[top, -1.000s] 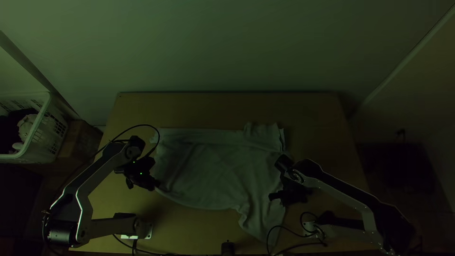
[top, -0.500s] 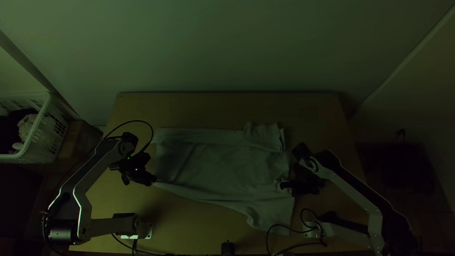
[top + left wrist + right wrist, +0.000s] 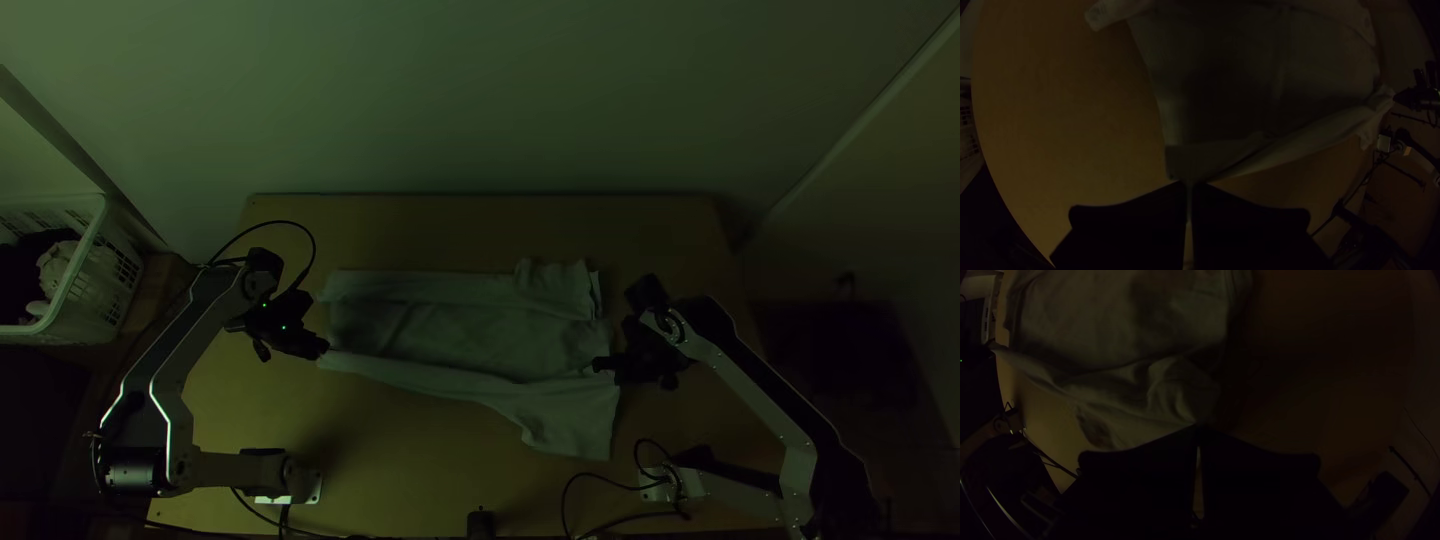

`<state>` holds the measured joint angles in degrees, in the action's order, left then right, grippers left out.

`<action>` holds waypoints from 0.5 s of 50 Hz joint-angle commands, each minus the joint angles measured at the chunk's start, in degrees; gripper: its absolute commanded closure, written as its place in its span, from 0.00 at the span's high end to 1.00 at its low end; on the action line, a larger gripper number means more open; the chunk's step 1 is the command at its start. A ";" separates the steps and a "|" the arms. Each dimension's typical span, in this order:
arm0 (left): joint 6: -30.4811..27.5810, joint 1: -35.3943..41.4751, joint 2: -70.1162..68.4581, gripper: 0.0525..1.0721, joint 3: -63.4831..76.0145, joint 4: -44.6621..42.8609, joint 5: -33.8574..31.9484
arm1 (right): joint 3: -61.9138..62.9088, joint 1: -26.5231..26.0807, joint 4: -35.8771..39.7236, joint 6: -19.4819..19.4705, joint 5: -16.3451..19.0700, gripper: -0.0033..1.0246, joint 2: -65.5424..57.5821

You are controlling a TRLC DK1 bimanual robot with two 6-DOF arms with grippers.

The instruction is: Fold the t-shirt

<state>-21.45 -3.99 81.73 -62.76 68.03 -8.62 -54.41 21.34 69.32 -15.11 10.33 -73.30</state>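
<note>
My left gripper [image 3: 322,350] is at the t-shirt's left end in the top view; in the left wrist view the gripper [image 3: 1190,184] is shut on a corner of the cloth. At the right end, my right gripper [image 3: 598,365] holds the near edge; in the right wrist view that gripper [image 3: 1198,429] is shut on bunched fabric. The light t-shirt [image 3: 470,335] lies across the table with its far strip folded over. Its near edge runs as a raised fold between both grippers, and a sleeve part hangs toward the table's near side at right.
A white basket [image 3: 75,275] with clothes stands left of the wooden table [image 3: 400,470]. A small dark object [image 3: 480,524] sits at the table's near edge. Bare wood lies beyond and in front of the shirt, and cables loop near both arm bases.
Both grippers have moved up the picture, away from the near edge, the right one also rightward. The shirt's near edge has come along, pulled straighter, and its hanging part has slid up the table.
</note>
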 commanded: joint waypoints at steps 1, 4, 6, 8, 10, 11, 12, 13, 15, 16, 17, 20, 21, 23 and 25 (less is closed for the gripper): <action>0.71 -0.67 1.94 0.03 -3.33 1.23 -0.61 | -2.45 -1.66 0.64 1.40 -0.75 0.03 -1.67; 1.06 -0.67 2.55 0.03 -4.83 1.23 -0.78 | -3.77 -2.71 0.73 1.93 -0.75 0.03 -2.20; 1.41 -0.67 2.99 0.03 -5.70 1.32 -1.05 | -4.74 -3.24 0.64 2.19 -0.75 0.03 -2.64; 1.50 -0.58 3.34 0.03 -6.50 1.32 -1.05 | -5.70 -3.59 0.64 2.28 -0.84 0.03 -3.17; 1.77 -0.58 4.05 0.03 -7.46 1.32 -1.22 | -6.76 -3.94 0.64 2.37 -0.92 0.03 -3.87; 1.85 -0.58 4.40 0.03 -7.90 1.32 -1.31 | -7.29 -4.12 0.64 2.46 -0.92 0.03 -4.22; 1.94 -0.58 4.75 0.03 -8.34 1.32 -1.40 | -7.81 -4.20 0.64 2.55 -1.01 0.03 -4.66; 1.94 -0.58 5.01 0.03 -8.78 1.40 -1.40 | -8.25 -4.47 0.64 2.72 -1.01 0.03 -5.01; 2.03 -0.58 5.81 0.03 -9.75 1.32 -1.57 | -9.22 -5.08 0.64 2.90 -1.19 0.03 -5.98; 2.20 -0.58 6.16 0.03 -10.27 1.40 -1.84 | -9.75 -5.26 0.64 2.99 -1.27 0.03 -6.42; 2.29 -0.58 6.51 0.03 -10.71 1.40 -1.92 | -10.27 -5.44 0.64 2.99 -1.19 0.03 -6.95; 2.29 -0.58 7.56 0.03 -11.86 1.40 -1.92 | -11.77 -5.70 0.64 2.90 -1.63 0.03 -8.18; 2.38 -0.49 7.91 0.03 -12.38 1.40 -2.01 | -12.21 -5.79 0.64 2.99 -1.71 0.03 -8.62; 2.47 -0.41 8.44 0.03 -13.18 1.40 -2.01 | -13.18 -6.14 0.47 2.99 -1.71 0.03 -9.32; 2.47 -0.41 9.14 0.03 -14.05 1.40 -2.01 | -13.97 -6.67 0.03 2.99 -1.71 0.03 -10.11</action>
<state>-19.84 -4.25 89.06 -74.22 68.23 -10.11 -65.82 15.84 69.28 -12.97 9.43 -81.06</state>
